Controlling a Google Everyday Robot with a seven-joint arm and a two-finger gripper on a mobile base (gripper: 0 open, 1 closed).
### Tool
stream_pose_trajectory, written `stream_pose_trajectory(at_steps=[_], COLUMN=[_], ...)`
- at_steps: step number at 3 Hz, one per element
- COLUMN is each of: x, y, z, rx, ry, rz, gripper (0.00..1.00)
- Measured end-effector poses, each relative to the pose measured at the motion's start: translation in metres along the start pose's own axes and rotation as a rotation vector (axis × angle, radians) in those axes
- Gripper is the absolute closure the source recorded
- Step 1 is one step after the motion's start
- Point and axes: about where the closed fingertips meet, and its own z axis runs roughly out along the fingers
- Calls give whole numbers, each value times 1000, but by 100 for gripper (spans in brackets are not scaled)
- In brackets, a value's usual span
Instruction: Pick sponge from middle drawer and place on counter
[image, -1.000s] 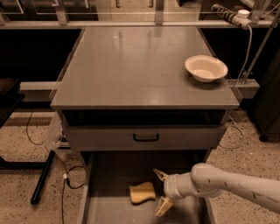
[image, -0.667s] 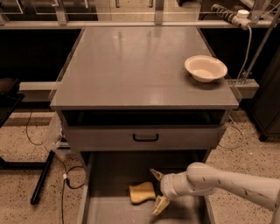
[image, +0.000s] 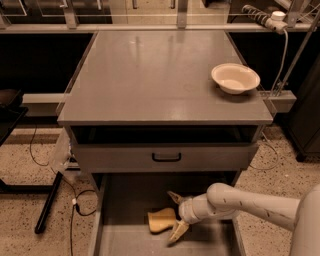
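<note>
The pale yellow sponge (image: 161, 219) lies flat on the floor of the pulled-out middle drawer (image: 127, 200), a grey metal tray below the cabinet. My gripper (image: 175, 215) reaches in from the right, low inside the drawer. Its fingers are open, one fingertip (image: 173, 195) behind the sponge's right end and the other (image: 176, 233) in front of it. The sponge's right edge sits between them. The grey counter (image: 150, 75) above is flat and glossy.
A cream round bowl (image: 235, 78) stands on the counter's right side. A shut grey drawer front with a black handle (image: 166, 158) is above the open drawer. Cables and a black stand leg (image: 47, 207) lie on the floor at left.
My gripper has moved a little to the left, closer around the sponge's right end. The sponge has not moved.
</note>
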Motion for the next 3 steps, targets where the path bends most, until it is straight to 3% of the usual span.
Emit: stream_pose_trajectory(at_steps=[1, 3], x=[0, 0], y=[-1, 0], z=[0, 0], rx=[0, 0], ry=[0, -1], rz=[0, 0], gripper=[19, 65])
